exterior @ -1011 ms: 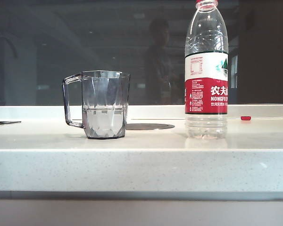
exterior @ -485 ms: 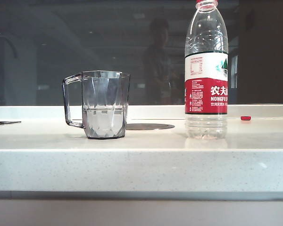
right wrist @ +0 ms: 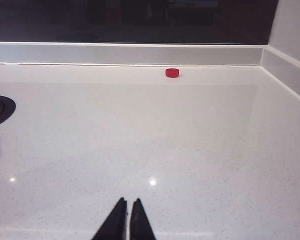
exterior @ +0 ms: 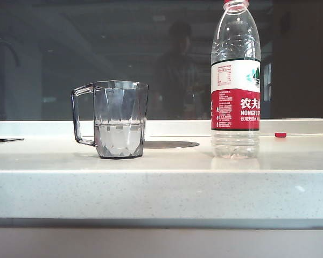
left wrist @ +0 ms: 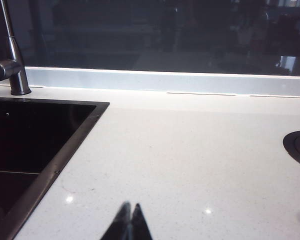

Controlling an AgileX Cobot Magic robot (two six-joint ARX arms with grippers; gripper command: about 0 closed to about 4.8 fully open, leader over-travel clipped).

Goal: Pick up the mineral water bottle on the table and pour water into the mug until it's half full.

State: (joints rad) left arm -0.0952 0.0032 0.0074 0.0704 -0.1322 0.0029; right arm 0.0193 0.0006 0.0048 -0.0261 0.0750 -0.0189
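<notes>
Our left gripper (left wrist: 129, 220) and right gripper (right wrist: 127, 217) hover low over the table (exterior: 161, 185), jaws together, holding nothing. Neither wrist view shows the bottle (exterior: 236, 80), so we cannot tell which is nearer. It stands upright, uncapped mouth up, right of the mug (exterior: 118, 118), about half full.

A kitchen: a white stone countertop (left wrist: 190, 160) with a sunken black sink (left wrist: 30, 145) and metal faucet (left wrist: 12, 55).
</notes>
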